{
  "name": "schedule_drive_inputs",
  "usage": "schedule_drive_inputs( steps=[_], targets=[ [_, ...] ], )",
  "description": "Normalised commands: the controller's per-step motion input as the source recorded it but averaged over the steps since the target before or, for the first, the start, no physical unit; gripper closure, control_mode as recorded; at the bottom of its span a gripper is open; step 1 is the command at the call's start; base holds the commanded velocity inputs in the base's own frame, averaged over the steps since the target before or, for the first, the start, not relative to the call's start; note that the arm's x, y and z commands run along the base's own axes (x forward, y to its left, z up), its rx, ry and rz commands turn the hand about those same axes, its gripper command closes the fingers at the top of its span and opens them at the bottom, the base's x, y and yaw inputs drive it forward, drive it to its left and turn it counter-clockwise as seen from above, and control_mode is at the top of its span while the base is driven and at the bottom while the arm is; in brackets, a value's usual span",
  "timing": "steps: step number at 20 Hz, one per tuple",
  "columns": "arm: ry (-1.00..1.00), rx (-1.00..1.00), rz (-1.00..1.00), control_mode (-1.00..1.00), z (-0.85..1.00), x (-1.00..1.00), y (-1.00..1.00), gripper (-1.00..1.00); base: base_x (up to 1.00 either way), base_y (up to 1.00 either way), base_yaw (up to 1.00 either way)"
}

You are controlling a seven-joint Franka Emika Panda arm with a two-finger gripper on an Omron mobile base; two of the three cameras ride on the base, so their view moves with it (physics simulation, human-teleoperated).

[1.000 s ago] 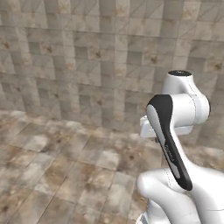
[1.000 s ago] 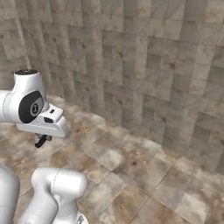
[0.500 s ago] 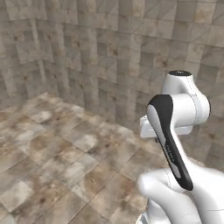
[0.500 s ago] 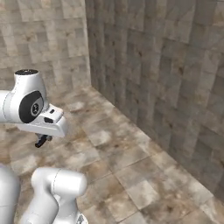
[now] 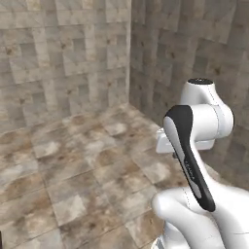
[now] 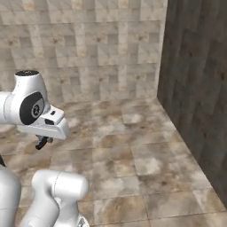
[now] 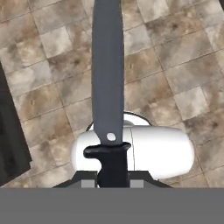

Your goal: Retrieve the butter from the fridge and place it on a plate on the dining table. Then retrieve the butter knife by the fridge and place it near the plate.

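A butter knife (image 7: 107, 78), its long flat grey blade smooth and round-tipped above a black handle with a flared guard, juts straight out from the hand (image 7: 113, 178), which is clamped on the handle. Below it lies a floor (image 5: 73, 165) of mottled brown and beige stone tiles. Rough tiled walls (image 6: 88, 48) meet in a corner at the far side.

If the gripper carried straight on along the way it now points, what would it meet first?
Most likely the brown stone-tiled floor. The gripper, shut on the grey-bladed, black-handled butter knife, points down at bare tiles beyond the blade tip; the knife would touch first. Depth is unclear.
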Motion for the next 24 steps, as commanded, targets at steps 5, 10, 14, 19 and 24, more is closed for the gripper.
schedule_drive_inputs(
  steps=[5,10,14,19,24],
  targets=[
    [0.0,0.0,0.0,1.0,0.0,0.0,0.0,1.0,1.0,0.0,0.65],
    [0.0,0.0,0.0,1.0,0.0,0.0,0.0,1.0,1.0,-0.02,0.63],
    [0.0,0.0,0.0,1.0,0.0,0.0,0.0,1.0,1.0,-0.1,0.58],
    [0.0,0.0,0.0,1.0,0.0,0.0,0.0,1.0,1.0,-0.27,0.55],
    [0.0,0.0,0.0,1.0,0.0,0.0,0.0,1.0,1.0,-0.39,0.53]
  ],
)
